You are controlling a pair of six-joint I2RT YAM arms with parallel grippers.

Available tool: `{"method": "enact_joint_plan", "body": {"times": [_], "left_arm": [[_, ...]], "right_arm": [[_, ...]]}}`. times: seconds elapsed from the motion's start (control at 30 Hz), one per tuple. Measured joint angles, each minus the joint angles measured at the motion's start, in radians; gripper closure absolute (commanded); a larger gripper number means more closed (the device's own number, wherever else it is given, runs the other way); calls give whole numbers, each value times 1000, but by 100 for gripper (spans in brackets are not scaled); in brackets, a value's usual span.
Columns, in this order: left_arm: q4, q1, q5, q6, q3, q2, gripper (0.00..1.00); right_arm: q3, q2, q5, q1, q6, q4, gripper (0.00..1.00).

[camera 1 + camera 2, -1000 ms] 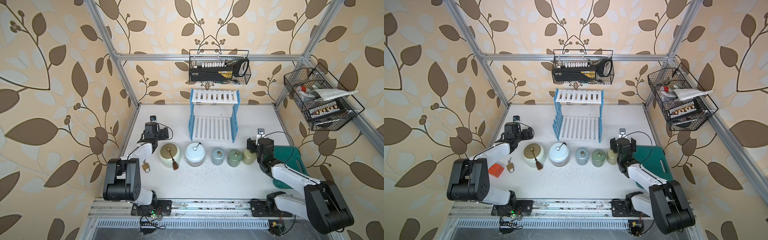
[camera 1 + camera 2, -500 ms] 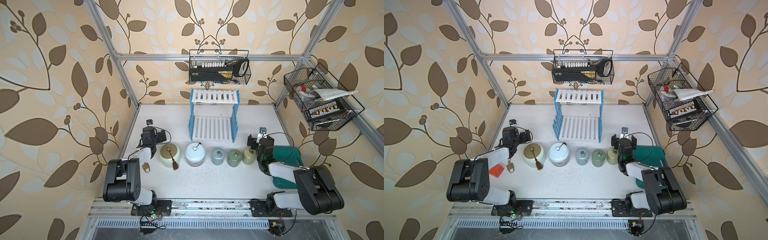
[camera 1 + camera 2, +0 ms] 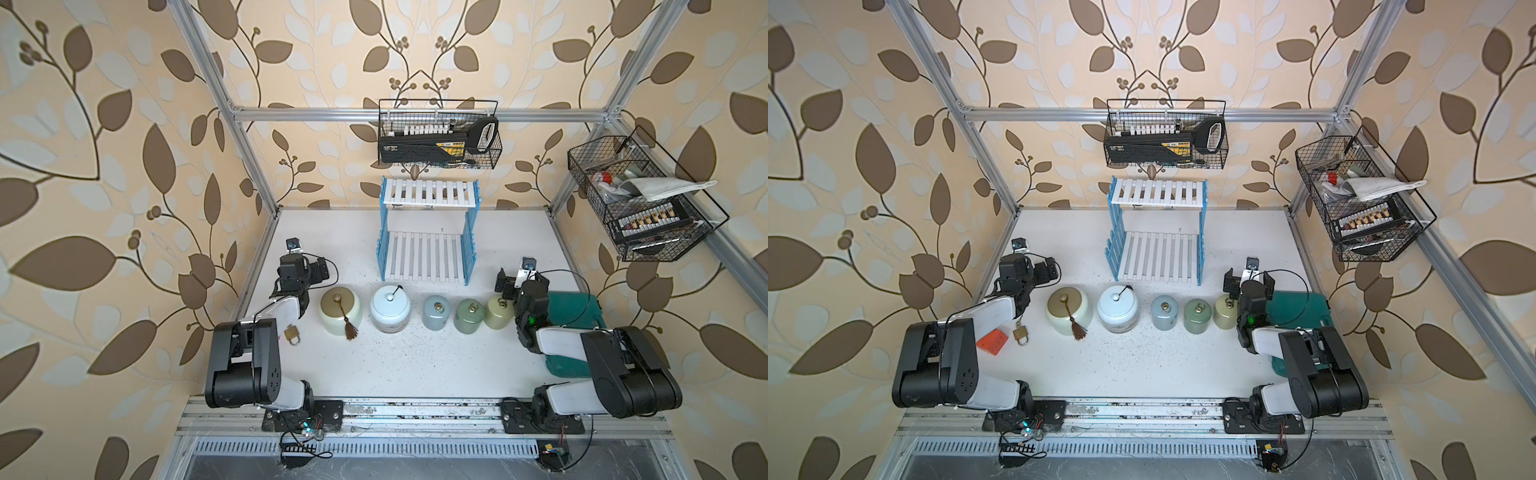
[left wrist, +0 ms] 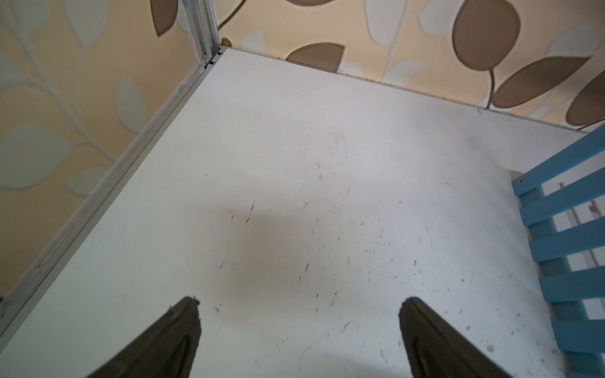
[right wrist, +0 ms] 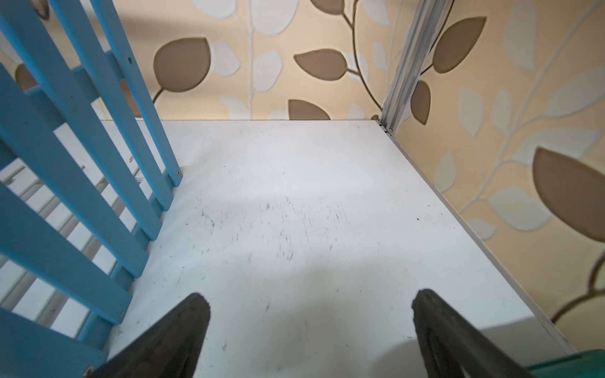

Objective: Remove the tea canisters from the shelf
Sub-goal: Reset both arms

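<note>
On the table (image 3: 415,365), just in front of the shelf (image 3: 424,258), you have all five tea canisters (image 3: 1165,314) standing in one row: cream canister (image 3: 340,311), white-blue canister (image 3: 390,311), light blue canister (image 3: 436,312), dark green canister (image 3: 469,316), yellow-green canister (image 3: 498,312). Both boards of the shelf lie bare in both top views, so you can reckon the task finished, with nothing left to lift off. Your left fingers (image 4: 176,333) are spread wide over bare table near the cream canister, holding nothing; your right fingers (image 5: 183,333) stand equally wide and empty, just beside the yellow-green canister.
</note>
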Motion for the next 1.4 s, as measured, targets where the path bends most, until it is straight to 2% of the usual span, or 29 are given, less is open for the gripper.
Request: {"method": "enact_joint_plan", "body": {"times": [0.17, 0.27, 0.97, 1.17, 1.4], "left_arm": [[14, 0, 44, 8, -10, -2, 5], [16, 0, 55, 14, -10, -2, 1], [19, 33, 180, 75, -43, -37, 1], [16, 65, 219, 82, -55, -60, 1], [16, 78, 234, 85, -72, -77, 1]], "right_arm": [[0, 0, -11, -1, 0, 1, 1], [0, 0, -14, -1, 0, 3, 1], [-50, -41, -22, -1, -1, 43, 1], [-30, 59, -40, -5, 2, 153, 1], [27, 77, -74, -37, 11, 36, 1]]}}
